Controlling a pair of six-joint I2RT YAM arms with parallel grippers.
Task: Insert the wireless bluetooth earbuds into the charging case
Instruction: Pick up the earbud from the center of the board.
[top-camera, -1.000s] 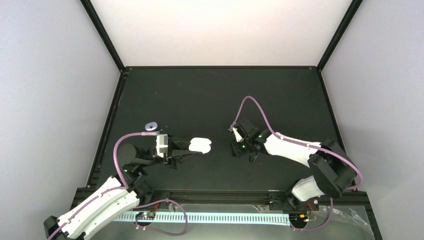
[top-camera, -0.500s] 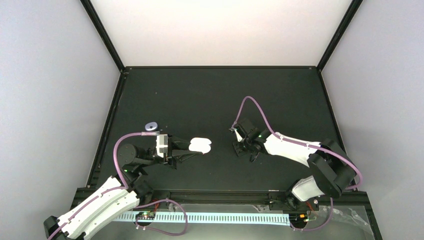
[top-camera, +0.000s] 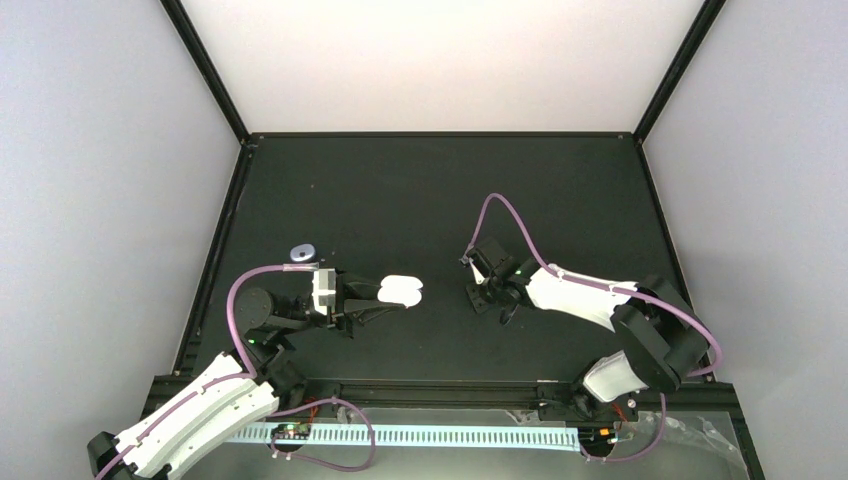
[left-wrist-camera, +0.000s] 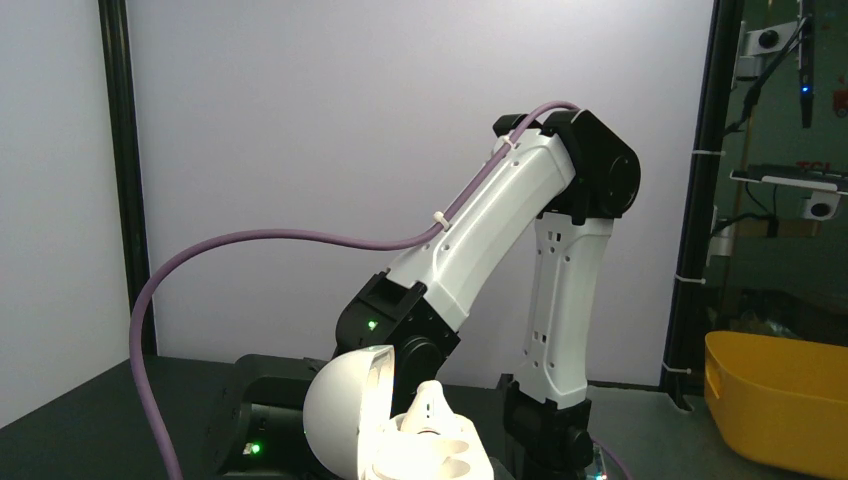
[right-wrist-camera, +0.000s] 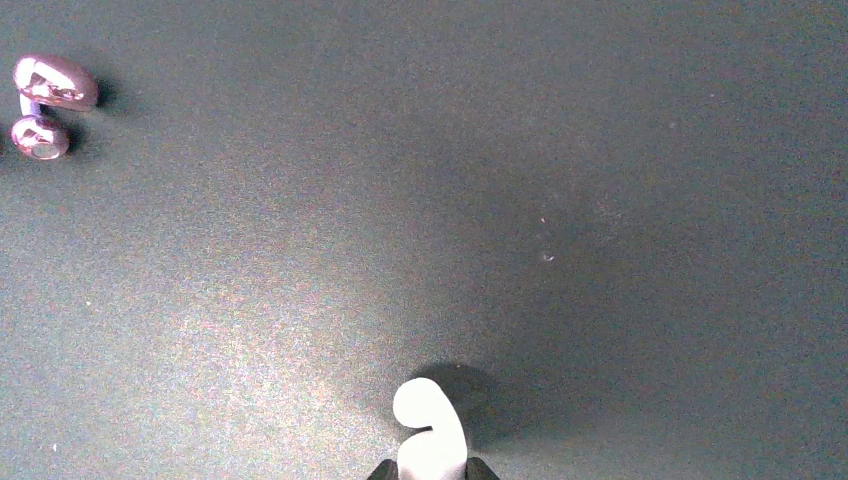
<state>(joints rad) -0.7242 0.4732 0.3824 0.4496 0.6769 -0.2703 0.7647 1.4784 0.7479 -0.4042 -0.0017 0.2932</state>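
Nothing here reads clearly; the faint red marks on the background shelf (left-wrist-camera: 790, 176) are too blurred.

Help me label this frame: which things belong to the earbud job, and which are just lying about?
Job: charging case, open, in left gripper; white earbud pinched by right gripper.
Lying about: lavender two-lobed piece on the mat, an earbud of another kind; yellow bin, beyond the mat.

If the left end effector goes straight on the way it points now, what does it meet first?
Likely the right end effector, which holds an earbud straight ahead of the case; relative height is unclear.
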